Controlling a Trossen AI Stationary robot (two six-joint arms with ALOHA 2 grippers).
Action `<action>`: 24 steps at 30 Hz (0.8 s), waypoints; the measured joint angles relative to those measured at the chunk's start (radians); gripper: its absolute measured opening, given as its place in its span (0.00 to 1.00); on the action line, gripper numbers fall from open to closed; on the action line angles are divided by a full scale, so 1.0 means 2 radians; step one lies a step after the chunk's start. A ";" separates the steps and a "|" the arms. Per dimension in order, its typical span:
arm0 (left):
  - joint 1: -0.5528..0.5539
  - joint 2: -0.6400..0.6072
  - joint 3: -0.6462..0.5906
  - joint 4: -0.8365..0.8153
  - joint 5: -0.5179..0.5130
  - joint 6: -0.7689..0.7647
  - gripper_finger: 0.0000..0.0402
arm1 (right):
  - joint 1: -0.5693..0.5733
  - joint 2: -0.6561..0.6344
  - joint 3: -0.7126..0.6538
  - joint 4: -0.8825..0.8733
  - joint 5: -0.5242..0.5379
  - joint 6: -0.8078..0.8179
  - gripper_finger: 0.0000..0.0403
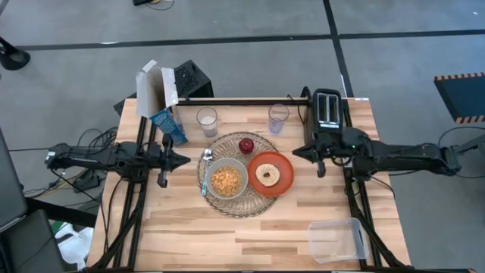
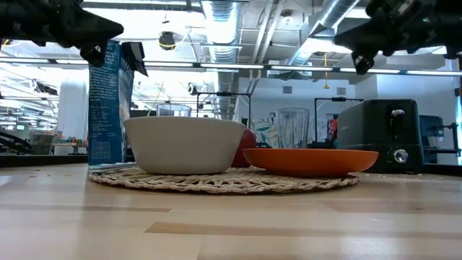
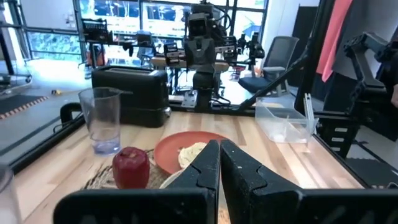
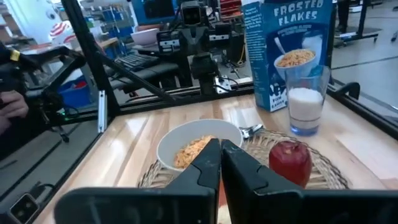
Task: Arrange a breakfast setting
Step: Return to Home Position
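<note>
A round woven mat (image 1: 236,174) lies at the table's middle. On it stand a pale grey bowl (image 1: 226,179) holding cereal flakes, an orange plate (image 1: 270,174) with a bagel (image 1: 267,174), a red apple (image 1: 246,145) and a metal spoon (image 1: 206,161) left of the bowl. The plate overlaps the mat's right edge. My left gripper (image 1: 186,159) hangs shut and empty left of the mat. My right gripper (image 1: 295,154) hangs slightly open and empty right of the plate. Both are well above the table in the low view.
A blue-and-white cereal box (image 1: 161,102) stands at the far left, a glass of milk (image 1: 207,121) and an empty glass (image 1: 278,118) behind the mat, a black toaster (image 1: 327,111) at the far right, and a clear plastic tub (image 1: 336,240) at the near right corner.
</note>
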 joint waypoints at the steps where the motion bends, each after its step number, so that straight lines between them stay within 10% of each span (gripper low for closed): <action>1: 0.000 -0.006 0.000 -0.007 0.000 -0.004 0.00 | 0.001 -0.010 -0.006 -0.002 0.000 0.002 0.10; 24: 0.001 -0.115 -0.055 -0.054 -0.018 -0.020 0.00 | 0.001 -0.187 -0.134 -0.014 0.038 0.055 0.07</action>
